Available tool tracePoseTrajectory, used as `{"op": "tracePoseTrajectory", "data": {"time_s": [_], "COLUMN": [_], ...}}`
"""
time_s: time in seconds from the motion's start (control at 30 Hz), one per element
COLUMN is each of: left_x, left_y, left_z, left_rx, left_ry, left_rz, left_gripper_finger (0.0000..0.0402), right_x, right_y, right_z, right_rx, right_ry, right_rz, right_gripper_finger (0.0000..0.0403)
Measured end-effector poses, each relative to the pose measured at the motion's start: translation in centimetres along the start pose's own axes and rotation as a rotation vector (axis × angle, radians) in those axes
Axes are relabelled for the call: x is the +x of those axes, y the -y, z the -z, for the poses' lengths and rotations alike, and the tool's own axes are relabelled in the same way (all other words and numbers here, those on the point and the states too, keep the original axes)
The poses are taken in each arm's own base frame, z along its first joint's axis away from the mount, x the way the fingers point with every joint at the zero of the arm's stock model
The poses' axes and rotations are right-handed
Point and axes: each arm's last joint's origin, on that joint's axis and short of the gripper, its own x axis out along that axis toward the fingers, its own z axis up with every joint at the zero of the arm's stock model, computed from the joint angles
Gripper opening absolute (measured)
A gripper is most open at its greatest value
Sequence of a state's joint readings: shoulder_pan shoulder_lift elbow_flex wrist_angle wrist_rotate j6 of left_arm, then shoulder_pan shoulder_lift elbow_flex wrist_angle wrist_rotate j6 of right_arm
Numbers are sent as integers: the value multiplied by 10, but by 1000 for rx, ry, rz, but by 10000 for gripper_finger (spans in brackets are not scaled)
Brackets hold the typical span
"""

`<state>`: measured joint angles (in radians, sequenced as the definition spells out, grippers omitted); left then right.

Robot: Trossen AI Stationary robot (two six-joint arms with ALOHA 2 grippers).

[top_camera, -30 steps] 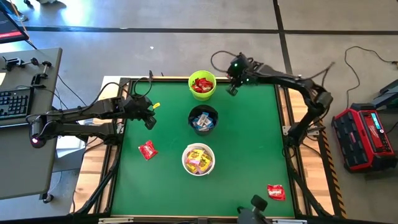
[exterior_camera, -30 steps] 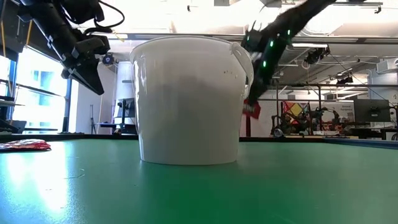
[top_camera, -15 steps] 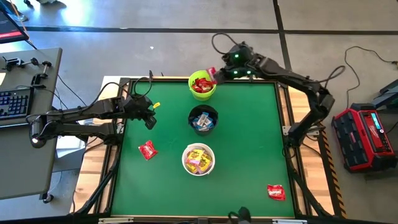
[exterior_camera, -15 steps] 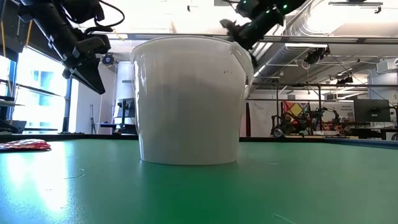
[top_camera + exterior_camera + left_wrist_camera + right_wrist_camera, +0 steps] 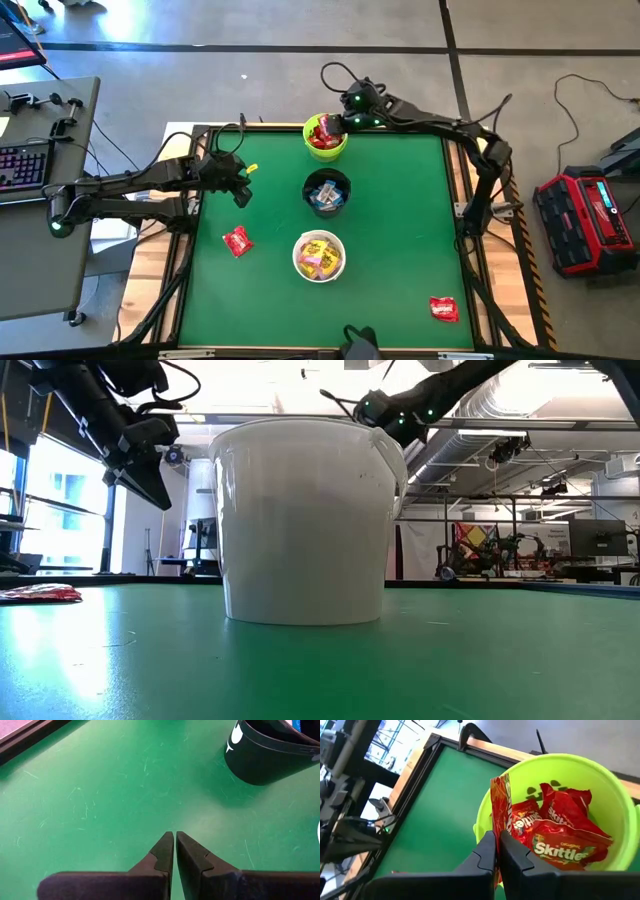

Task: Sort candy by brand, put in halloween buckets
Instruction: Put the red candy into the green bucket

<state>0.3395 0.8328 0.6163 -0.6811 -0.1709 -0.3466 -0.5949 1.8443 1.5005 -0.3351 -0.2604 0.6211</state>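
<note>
The right wrist view gives what no other view does: the right hand [image 5: 497, 851] has its fingers pressed together on a red packet [image 5: 501, 805] held edge-up, just above the rim of the lime green bucket [image 5: 600, 780], inside which lie red Skittles packets [image 5: 560, 832]. From above, that hand [image 5: 340, 123] is only a dark shape at the green bucket's [image 5: 326, 150] right rim, top centre of the frame. The low view shows mostly the white bucket [image 5: 305, 525], which fills the middle and hides the other two pails; the right arm crosses above it at upper right.

Counted from above: three buckets in a column down the centre, green at top, black bucket [image 5: 327, 180] in the middle with blue-and-white candy [image 5: 326, 195], white bucket [image 5: 319, 242] below holding yellow packets [image 5: 318, 258]. Two loose red packets lie on the green bench [image 5: 400, 230]: one left of the white bucket [image 5: 237, 241], one at lower right [image 5: 443, 308]. The first shows in the low view as a flat sliver at far left [image 5: 40, 593].

The left hand [image 5: 240, 196] hangs over the bench's left edge, fingers all but touching and empty [image 5: 174, 851]; its wrist view catches a cut-off part of the black bucket [image 5: 265, 765]. How many packets each bucket holds cannot be made out.
</note>
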Motion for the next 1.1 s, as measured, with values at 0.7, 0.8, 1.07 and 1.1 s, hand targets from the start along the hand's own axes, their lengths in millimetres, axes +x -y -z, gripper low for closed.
{"op": "tracePoseTrajectory", "data": {"time_s": [0.7, 0.8, 1.07, 1.1], "left_x": [0, 0, 0, 0], "left_y": [1, 1, 1, 1], "left_z": [-3, -3, -3, -3], "left_rx": [-7, -14, -13, -13], "left_ry": [34, 33, 29, 29], "left_rz": [14, 15, 23, 23], "left_gripper_finger": [11, 11, 11, 11], "right_x": [30, 30, 17, 14], "right_y": [20, 21, 9, 7], "right_z": [12, 12, -1, -4], "right_rx": [13, 12, -28, -42], "right_ry": [-59, -66, -52, -46], "right_rz": [104, 110, 164, 182], "right_gripper_finger": [75, 125, 201, 202]}}
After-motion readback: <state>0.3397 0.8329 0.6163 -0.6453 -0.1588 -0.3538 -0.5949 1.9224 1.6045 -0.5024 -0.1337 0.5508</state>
